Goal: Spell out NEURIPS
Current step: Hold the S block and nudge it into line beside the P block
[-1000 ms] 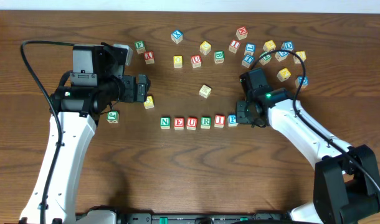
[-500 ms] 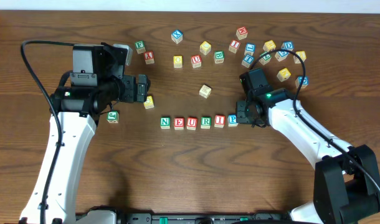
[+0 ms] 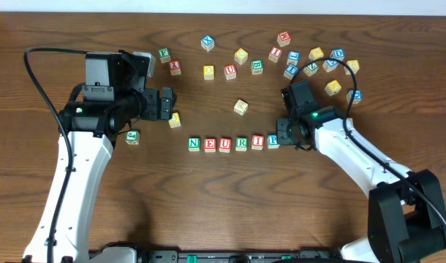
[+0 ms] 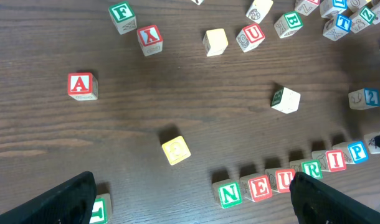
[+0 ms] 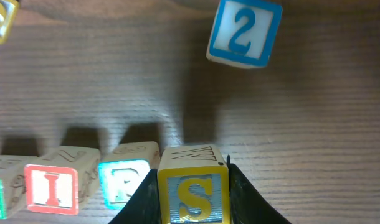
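Change: nothing has shifted; both arms stay where they were.
Right gripper (image 5: 192,205): clamped on the S cube (image 5: 191,186), one finger on each side.
S cube: yellow-faced, just beside the blue P cube (image 5: 123,180), at the row's end.
Left gripper (image 3: 169,104): jaws wide apart, empty, well apart from the P cube.

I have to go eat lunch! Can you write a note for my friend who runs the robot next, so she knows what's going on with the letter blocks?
Left end effector: open and empty, off to the left of the row.
Right end effector: shut on the S cube, at the P end of the row.
Done: N, E, U, R, I and P stand side by side in order.
Left: I cannot tell whether S rests on the table. Set it flat in line beside P, open, then lift away.
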Robot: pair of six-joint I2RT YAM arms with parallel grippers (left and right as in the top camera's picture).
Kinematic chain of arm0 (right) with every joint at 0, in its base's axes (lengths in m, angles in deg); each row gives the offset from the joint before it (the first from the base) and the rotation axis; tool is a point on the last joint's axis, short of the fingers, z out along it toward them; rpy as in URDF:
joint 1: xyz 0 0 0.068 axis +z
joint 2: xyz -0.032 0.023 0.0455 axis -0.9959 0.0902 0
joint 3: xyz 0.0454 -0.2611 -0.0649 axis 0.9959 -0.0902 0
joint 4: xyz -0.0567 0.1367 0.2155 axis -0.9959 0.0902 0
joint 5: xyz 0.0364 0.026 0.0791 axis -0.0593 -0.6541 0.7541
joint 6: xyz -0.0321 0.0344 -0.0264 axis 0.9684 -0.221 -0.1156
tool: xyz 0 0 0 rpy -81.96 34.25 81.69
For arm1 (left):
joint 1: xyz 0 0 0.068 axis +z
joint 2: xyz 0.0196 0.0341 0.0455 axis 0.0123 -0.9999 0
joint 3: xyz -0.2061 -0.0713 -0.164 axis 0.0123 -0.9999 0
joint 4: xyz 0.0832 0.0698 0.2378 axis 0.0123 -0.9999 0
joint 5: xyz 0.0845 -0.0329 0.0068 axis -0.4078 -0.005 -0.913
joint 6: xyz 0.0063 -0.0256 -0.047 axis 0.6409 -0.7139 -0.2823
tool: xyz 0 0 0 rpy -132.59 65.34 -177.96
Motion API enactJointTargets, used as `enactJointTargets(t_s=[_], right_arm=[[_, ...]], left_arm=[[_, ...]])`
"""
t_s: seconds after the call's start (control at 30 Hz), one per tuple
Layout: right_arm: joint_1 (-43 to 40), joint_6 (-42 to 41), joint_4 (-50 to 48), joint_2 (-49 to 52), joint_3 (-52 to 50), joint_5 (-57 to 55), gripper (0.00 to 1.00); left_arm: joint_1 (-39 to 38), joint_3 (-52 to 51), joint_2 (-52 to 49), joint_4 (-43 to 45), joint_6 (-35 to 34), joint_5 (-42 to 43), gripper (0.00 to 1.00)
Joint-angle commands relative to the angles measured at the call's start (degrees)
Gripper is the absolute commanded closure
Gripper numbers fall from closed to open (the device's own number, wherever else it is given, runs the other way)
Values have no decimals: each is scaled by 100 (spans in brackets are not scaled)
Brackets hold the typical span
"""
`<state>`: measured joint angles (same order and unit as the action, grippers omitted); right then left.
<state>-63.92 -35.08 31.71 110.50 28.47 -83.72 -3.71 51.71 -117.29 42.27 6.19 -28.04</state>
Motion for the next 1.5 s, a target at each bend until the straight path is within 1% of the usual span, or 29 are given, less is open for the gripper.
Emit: enactJointTargets(t_s=[0.0,0.37,0.8,1.47], right_arm=[[31,151,-26,31,-92,-94,85],[31,461,-50,39,-92,-96,89],[31,466,-55,42,-98,-94,90],[31,461,-391,42,-409,-48,90]], left_arm=[[20,138,50,-2,37,66,2],[20,138,50,-2,37,68,2],[20,138,50,-2,37,66,2],[20,138,50,-2,37,68,2]])
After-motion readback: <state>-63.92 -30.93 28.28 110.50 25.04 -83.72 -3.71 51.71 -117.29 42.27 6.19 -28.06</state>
